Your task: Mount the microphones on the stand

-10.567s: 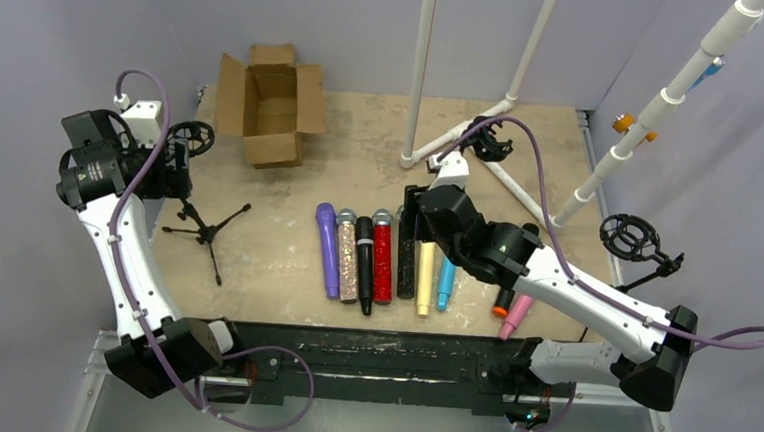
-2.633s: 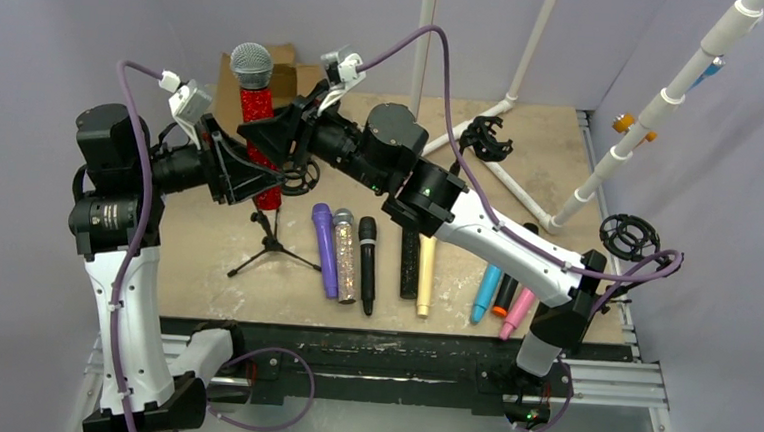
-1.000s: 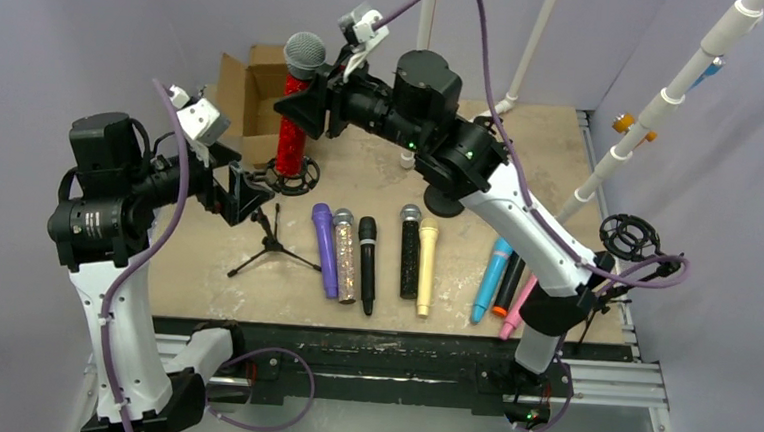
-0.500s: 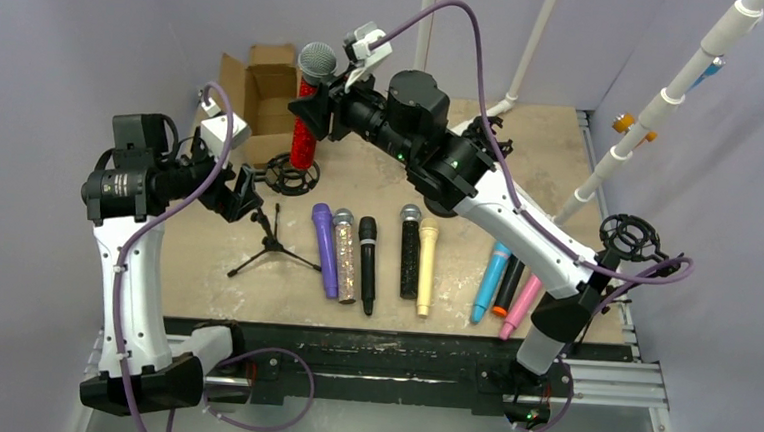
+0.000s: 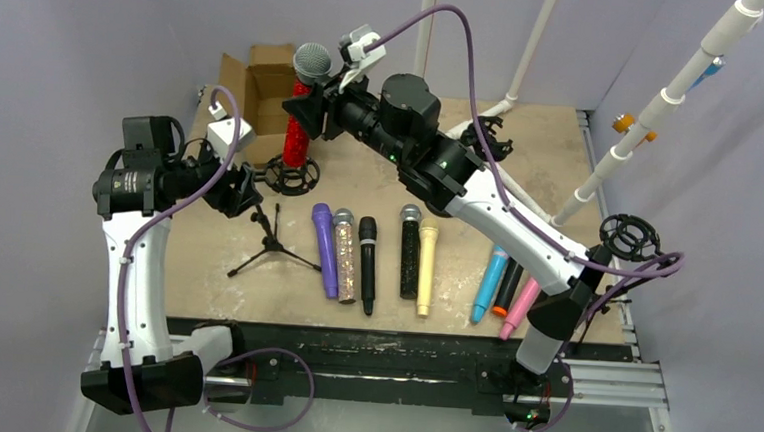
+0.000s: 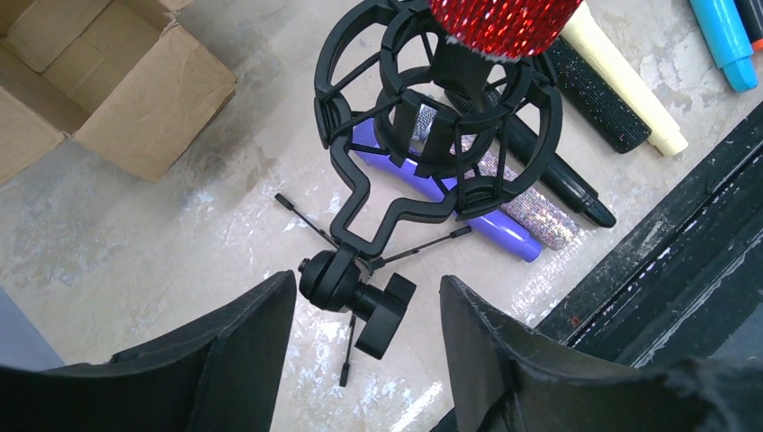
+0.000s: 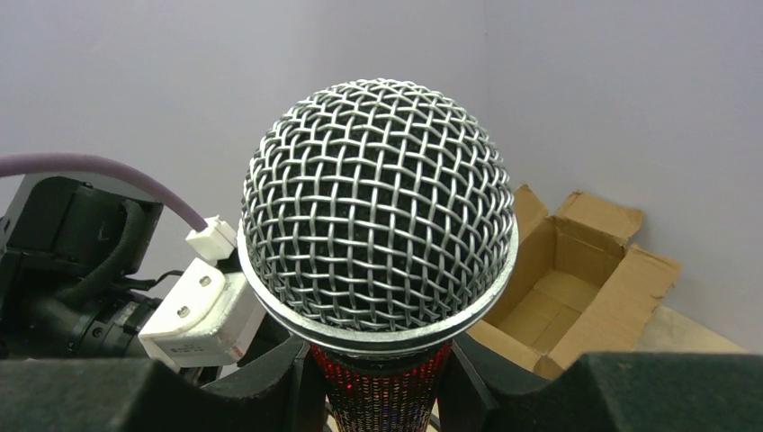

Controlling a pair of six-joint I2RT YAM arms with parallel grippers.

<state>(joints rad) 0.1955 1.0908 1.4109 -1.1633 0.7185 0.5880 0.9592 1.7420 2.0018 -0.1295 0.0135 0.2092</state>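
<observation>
My right gripper (image 5: 307, 111) (image 7: 380, 382) is shut on the red glitter microphone (image 5: 297, 136) (image 7: 378, 234) just below its silver mesh head, holding it upright. Its lower end (image 6: 499, 13) sits at the black ring mount (image 5: 292, 175) (image 6: 432, 99) of the small tripod stand (image 5: 271, 241). My left gripper (image 5: 246, 190) (image 6: 367, 310) is open, its fingers either side of the stand's knob joint (image 6: 355, 292). Several microphones lie in a row on the table: purple (image 5: 327, 250) (image 6: 432, 184), silver glitter (image 5: 346, 256), black (image 5: 366, 263), black glitter (image 5: 410, 251), cream (image 5: 425, 264), light blue (image 5: 492, 268), pink (image 5: 520, 307).
An open cardboard box (image 5: 265, 94) (image 6: 90, 81) stands at the back left behind the stand. White pipe frames (image 5: 528, 55) rise at the back and right. Two more black ring mounts (image 5: 490, 137) (image 5: 629, 236) stand at the back middle and the right edge.
My left gripper has moved in around the stand's joint and its jaws have narrowed. The right arm has lifted the red microphone from the row and carried it over to the ring mount.
</observation>
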